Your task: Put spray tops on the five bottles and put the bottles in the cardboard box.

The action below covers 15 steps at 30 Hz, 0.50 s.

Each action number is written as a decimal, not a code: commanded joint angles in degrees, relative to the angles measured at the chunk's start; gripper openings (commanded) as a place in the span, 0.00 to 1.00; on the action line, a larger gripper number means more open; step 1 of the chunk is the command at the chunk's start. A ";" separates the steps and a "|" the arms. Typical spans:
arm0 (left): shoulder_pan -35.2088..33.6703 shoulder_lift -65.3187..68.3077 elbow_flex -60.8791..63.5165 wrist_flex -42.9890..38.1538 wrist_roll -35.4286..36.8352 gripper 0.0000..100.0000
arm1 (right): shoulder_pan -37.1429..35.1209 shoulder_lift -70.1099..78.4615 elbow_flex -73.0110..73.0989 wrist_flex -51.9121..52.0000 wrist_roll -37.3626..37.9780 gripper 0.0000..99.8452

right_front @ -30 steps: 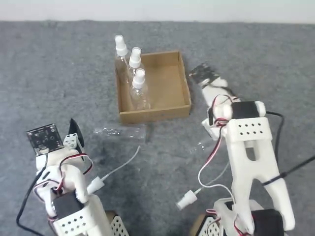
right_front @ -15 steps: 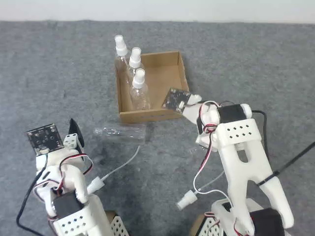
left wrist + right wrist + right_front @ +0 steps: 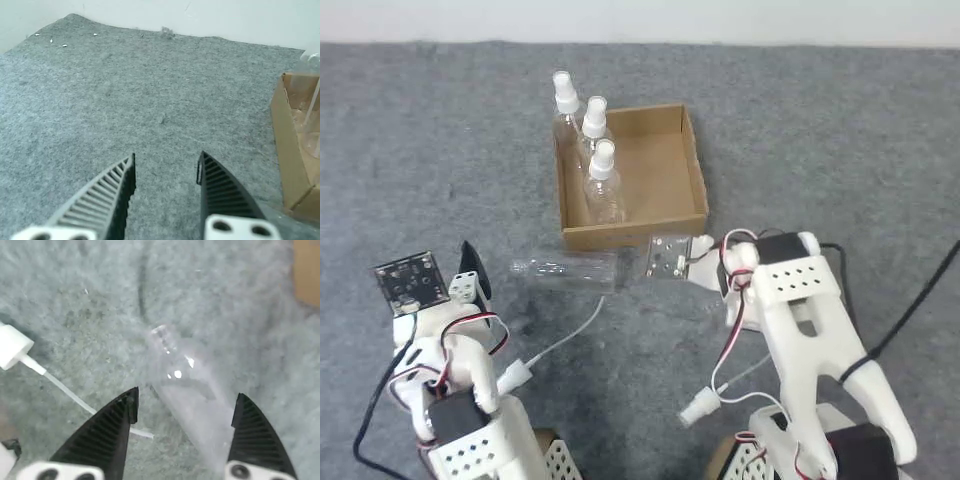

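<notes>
Three clear bottles with white spray tops (image 3: 593,125) stand in the left side of the cardboard box (image 3: 660,170). One uncapped clear bottle (image 3: 565,270) lies on the carpet in front of the box. My right gripper (image 3: 187,394) hangs open just above a second uncapped bottle (image 3: 187,385), one finger on either side of it. Beside that bottle lies a white spray top (image 3: 12,350) with its thin tube. Two loose spray tops (image 3: 515,375) (image 3: 698,407) lie near the arm bases. My left gripper (image 3: 167,156) stays open over bare carpet at the lower left (image 3: 472,268).
Grey carpet covers the table, with a white wall at the far edge. The box's near wall (image 3: 287,145) stands to one side of the left gripper. The right arm's wrist board (image 3: 670,258) sits close to the box's front wall.
The right arm has swung from beside the box's right wall to in front of the box and lowered over the lying bottle. The left arm has not moved.
</notes>
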 commanded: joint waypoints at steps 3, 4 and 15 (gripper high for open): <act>0.18 0.09 -0.04 -1.93 0.18 0.19 | 0.04 -2.86 3.87 -7.43 2.29 0.25; 0.18 0.09 -0.04 -1.93 0.18 0.19 | 0.04 -2.86 4.31 -8.13 2.29 0.25; 0.26 0.09 0.31 -2.11 0.18 0.19 | 0.13 -2.86 12.66 -18.68 2.11 0.24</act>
